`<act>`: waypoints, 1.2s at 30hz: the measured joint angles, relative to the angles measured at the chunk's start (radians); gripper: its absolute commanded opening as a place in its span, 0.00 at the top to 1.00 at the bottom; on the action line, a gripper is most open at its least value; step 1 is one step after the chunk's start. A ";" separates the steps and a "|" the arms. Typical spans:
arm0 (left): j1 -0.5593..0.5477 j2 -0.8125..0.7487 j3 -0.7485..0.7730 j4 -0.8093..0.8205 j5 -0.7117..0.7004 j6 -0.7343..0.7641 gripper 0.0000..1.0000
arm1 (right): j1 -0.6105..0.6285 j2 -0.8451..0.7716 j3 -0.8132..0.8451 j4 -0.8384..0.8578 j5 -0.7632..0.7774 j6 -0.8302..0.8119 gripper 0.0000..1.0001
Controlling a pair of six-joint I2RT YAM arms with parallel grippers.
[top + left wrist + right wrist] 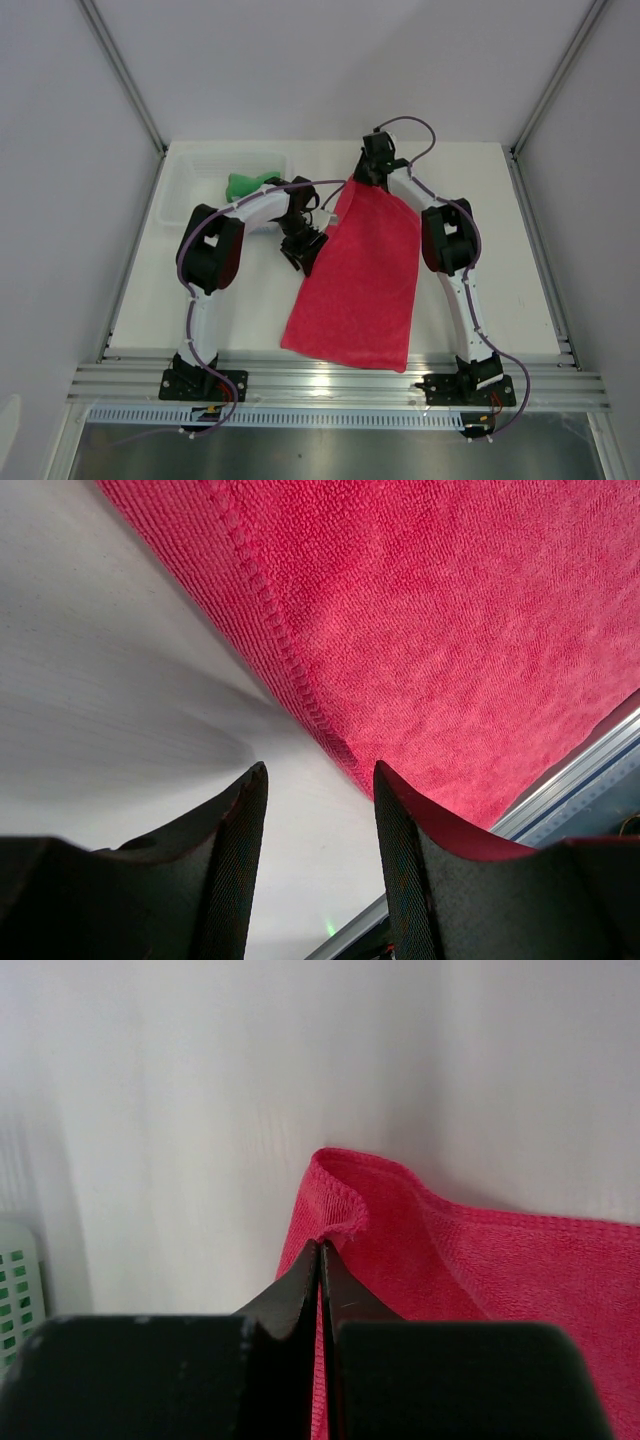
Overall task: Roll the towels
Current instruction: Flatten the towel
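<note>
One rolled already, by my reckoning. One pink towel lies spread flat on the counter. Its near hem sits at the front edge, and its length runs away from my bases, slanting right. No fold or roll is started in it, so all of its rolling looks to be ahead of me.

Midway up, left fingers: about half open with nothing between them, hanging just beside the towel's stitched left hem. Bare counter shows in the gap. Whether a tip touches the cloth, I cannot tell.

Farther out, right fingers: closed tight on the far corner of the pink towel. The hem is puckered into a small lip just beyond the tips.

Far left: green towel rolled up in the white basket. I cannot make out any other towel.
</note>
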 measured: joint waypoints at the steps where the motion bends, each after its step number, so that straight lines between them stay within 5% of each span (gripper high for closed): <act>1: 0.000 0.000 0.000 0.000 0.000 0.000 0.50 | 0.002 0.000 0.000 0.006 -0.002 0.001 1.00; 21: 0.034 0.000 0.055 -0.089 0.003 0.014 0.50 | 0.088 0.103 0.124 0.165 -0.091 0.157 0.99; 23: 0.042 0.000 0.065 -0.106 0.002 0.016 0.50 | 0.096 0.131 0.135 0.168 -0.096 0.171 0.96; 27: 0.051 0.000 0.069 -0.137 -0.010 0.019 0.49 | 0.103 0.176 0.141 0.169 -0.103 0.193 0.62; 36: 0.058 -0.002 0.079 -0.172 0.032 0.029 0.49 | 0.095 0.182 0.158 0.178 -0.176 0.160 0.55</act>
